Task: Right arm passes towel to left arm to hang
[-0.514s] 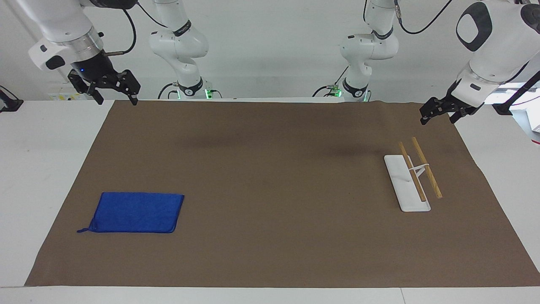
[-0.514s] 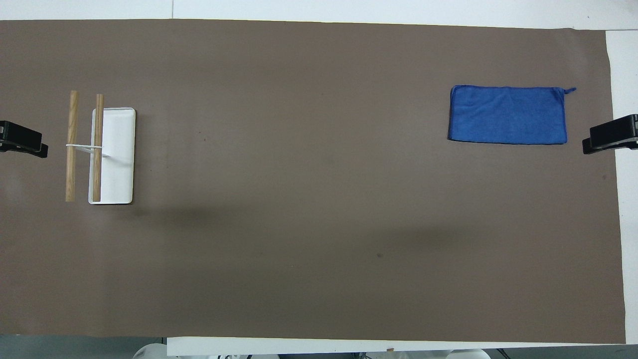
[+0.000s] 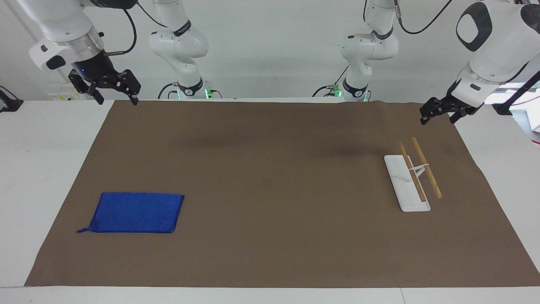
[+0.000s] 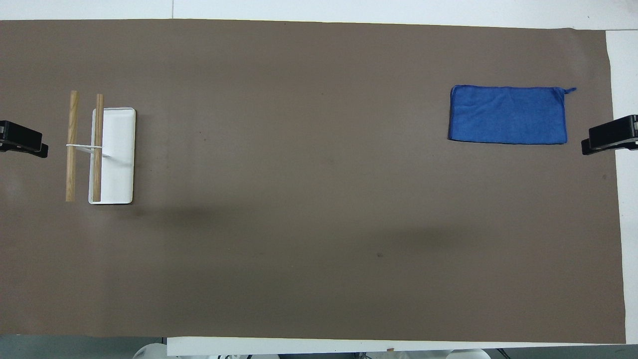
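The blue towel [image 3: 135, 212] lies flat on the brown mat toward the right arm's end of the table, its loop tag at the corner farthest from the robots; it also shows in the overhead view [image 4: 507, 114]. My right gripper [image 3: 117, 100], below the silver wrist ring, is open and empty, raised over the mat's edge at the right arm's end; its tip shows in the overhead view [image 4: 609, 134]. My left gripper [image 3: 438, 119] is open and empty, raised over the mat's edge at the left arm's end; its tip shows in the overhead view [image 4: 22, 140].
A towel rack [image 3: 407, 185] with a white base and two wooden bars [image 3: 427, 168] stands on the mat toward the left arm's end, also in the overhead view [image 4: 115, 154]. The brown mat [image 3: 270, 181] covers most of the white table.
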Action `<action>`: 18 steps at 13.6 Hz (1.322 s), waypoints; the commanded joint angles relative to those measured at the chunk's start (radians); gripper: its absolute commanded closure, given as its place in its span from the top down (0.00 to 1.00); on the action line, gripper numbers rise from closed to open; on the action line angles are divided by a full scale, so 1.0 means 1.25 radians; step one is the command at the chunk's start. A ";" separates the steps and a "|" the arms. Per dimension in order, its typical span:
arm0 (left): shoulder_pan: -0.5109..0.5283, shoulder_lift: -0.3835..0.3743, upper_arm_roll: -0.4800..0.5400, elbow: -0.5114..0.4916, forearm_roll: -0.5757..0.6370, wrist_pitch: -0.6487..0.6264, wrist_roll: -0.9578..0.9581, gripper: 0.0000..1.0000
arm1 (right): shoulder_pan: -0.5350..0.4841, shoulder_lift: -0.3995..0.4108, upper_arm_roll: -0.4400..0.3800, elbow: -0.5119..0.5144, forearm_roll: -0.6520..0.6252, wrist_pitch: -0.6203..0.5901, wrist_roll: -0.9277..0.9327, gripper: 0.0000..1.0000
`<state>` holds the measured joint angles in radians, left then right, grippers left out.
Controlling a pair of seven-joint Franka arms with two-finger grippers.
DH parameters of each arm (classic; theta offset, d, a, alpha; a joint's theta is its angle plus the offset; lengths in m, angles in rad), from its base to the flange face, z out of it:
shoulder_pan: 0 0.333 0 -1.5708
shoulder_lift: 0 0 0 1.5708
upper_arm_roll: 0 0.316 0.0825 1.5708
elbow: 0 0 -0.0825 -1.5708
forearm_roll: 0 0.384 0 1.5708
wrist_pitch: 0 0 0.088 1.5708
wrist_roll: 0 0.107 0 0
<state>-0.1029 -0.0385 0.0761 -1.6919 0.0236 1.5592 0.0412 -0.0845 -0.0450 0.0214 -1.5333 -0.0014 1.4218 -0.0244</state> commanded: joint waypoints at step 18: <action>0.006 -0.011 -0.003 -0.006 0.011 -0.003 0.012 1.00 | -0.077 0.279 0.007 -0.333 -0.043 0.653 -0.107 0.91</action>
<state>-0.1029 -0.0385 0.0760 -1.6919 0.0236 1.5592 0.0412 -0.1624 0.3128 0.0187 -1.9228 -0.0459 2.2064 -0.1285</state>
